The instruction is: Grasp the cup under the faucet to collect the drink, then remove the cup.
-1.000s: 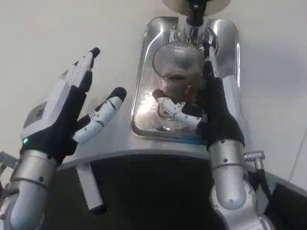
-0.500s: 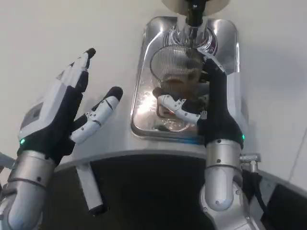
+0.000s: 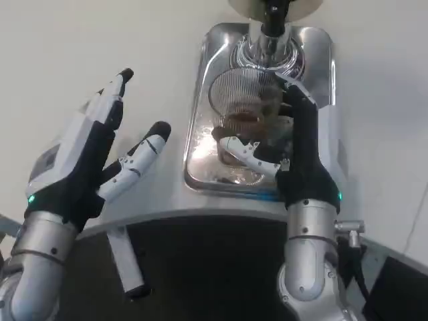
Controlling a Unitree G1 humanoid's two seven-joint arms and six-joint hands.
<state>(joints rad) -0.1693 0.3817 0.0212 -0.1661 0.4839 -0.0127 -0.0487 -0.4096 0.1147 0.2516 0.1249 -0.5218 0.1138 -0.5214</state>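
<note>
Head view: the clear ribbed cup [image 3: 242, 107] is held above the shiny metal tray [image 3: 200, 107] in front of the faucet [image 3: 269, 37], enclosed by the right robot hand [image 3: 294, 157], whose fingers wrap its right side and thumb crosses its base, grasping it. Brown drink sits in the cup. Left of the tray, the left robot hand [image 3: 83, 157] hovers over the white desk [image 3: 87, 40], fingers spread, holding nothing.
</note>
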